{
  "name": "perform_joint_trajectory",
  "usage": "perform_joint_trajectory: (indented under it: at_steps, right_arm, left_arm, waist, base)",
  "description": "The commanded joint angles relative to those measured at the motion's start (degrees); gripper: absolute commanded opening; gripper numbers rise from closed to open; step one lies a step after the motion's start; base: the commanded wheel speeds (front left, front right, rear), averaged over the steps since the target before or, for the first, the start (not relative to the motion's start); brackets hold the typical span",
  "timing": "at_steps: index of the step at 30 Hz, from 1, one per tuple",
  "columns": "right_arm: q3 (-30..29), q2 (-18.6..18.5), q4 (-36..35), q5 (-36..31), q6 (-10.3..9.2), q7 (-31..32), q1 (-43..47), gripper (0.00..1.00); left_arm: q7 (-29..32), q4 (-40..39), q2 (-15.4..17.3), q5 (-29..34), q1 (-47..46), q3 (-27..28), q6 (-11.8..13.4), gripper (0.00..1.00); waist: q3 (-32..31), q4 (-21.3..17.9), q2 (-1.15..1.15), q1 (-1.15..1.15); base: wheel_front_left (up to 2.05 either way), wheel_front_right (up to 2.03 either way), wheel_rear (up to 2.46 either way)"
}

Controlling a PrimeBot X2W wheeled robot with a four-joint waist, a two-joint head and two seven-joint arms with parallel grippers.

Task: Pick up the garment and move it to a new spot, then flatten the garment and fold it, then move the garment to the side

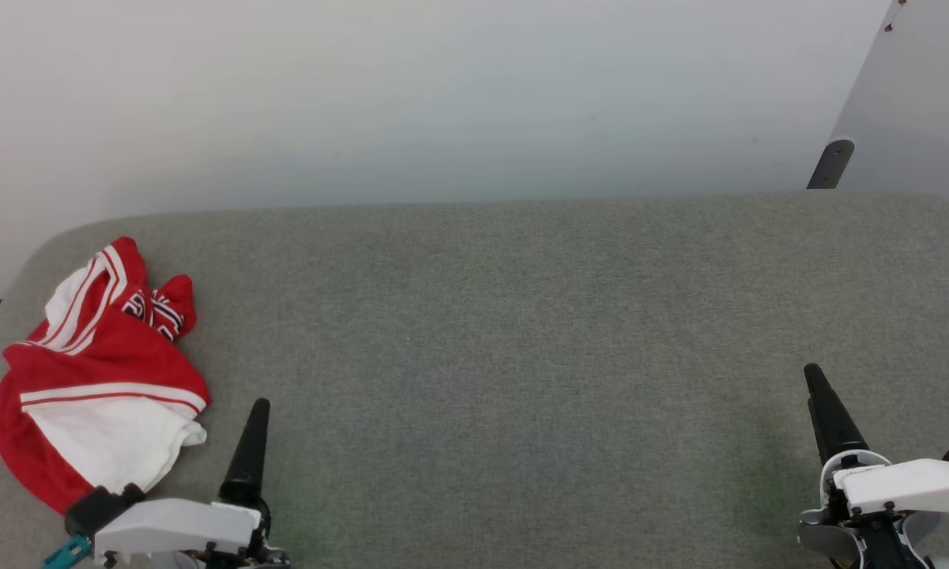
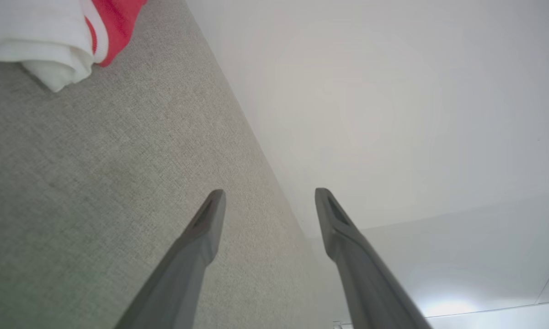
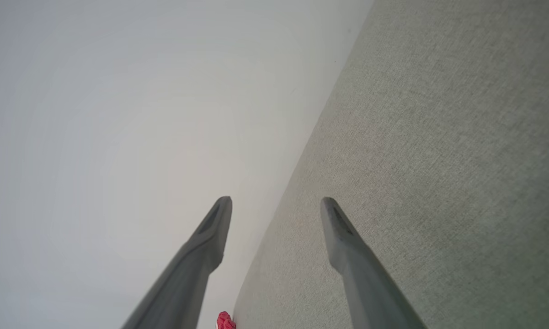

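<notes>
Garment (image 1: 99, 379) lies crumpled at the left end of the grey worktop (image 1: 521, 332), just beside the left pincer (image 2: 269, 196), which is spread wide and empty. The right pincer (image 3: 276, 201), equally spread, hovers well apart. Pickup looks not yet begun (the cloth sits loose, in no container). The next move calls for reaching left and pinching a fold.

Counter (image 1: 521, 332): grey woven cloth surface with a rounded far-left corner. Wall (image 1: 411, 95): plain and pale, rising behind the counter's far edge. Panel (image 1: 916, 118): light and slanted, standing beyond the far-right corner, with a dark bracket (image 1: 830, 164) at its foot and small screws (image 1: 889, 28) near its top.
</notes>
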Motion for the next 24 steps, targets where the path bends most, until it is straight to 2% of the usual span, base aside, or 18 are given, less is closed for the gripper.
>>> perform_joint_trajectory:
  at_steps: [1,12,24]
  right_arm:
    - [0.3,-0.7,-0.4,-3.5,0.02,-0.9,-2.2,1.00]
    - [1.4,-0.7,2.7,-14.2,0.03,-3.1,-4.8,1.00]
    - [2.7,-1.7,3.8,-30.2,0.03,-5.6,-7.2,1.00]
  left_arm:
    - [-0.9,-0.5,0.9,3.8,-2.0,-0.4,0.2,1.00]
    - [-3.1,-0.4,1.8,15.9,-2.9,-1.0,0.3,1.00]
    - [-5.5,0.5,2.8,27.7,-4.0,-1.5,0.5,1.00]
  waist:
    - [0.0,0.0,0.00,0.00]
    - [0.1,0.1,0.00,0.00]
    - [0.2,0.0,0.00,0.00]
  base:
    - [0.00,0.00,0.00]
    - [0.00,0.00,0.00]
    - [0.00,0.00,0.00]
